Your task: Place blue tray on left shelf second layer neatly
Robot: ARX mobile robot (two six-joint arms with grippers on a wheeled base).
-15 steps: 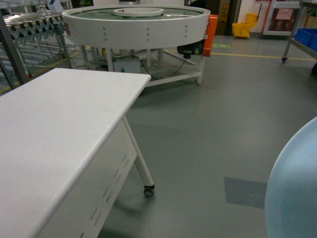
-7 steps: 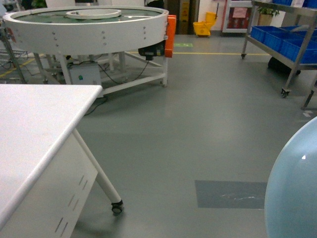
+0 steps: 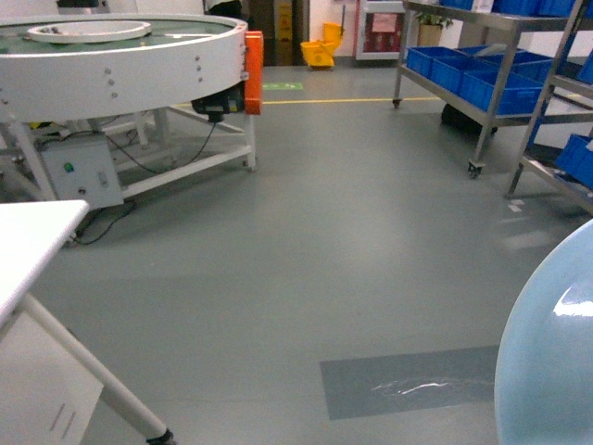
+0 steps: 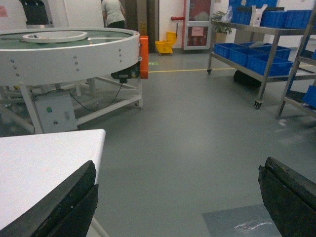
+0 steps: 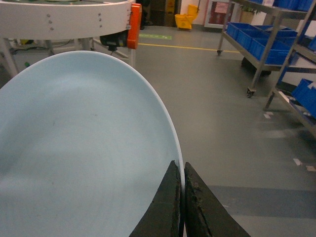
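Pale sky-blue plastic, the blue tray [image 5: 84, 148] hangs above the grey floor [image 3: 371, 232], its rim pinched between the clenched fingers [image 5: 168, 207] of the right gripper [image 5: 181, 197]. The left gripper [image 4: 173, 197] is spread wide, grasping nothing, beside the white table [image 4: 44, 163].

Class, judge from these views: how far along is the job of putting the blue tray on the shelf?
Done: the right tool is shut on the blue tray's rim, so the pick-up is complete. In hand: the tray is carried over open floor, left tool open and empty. Left: reaching the target shelf, which cannot be identified here, and setting the tray down neatly.
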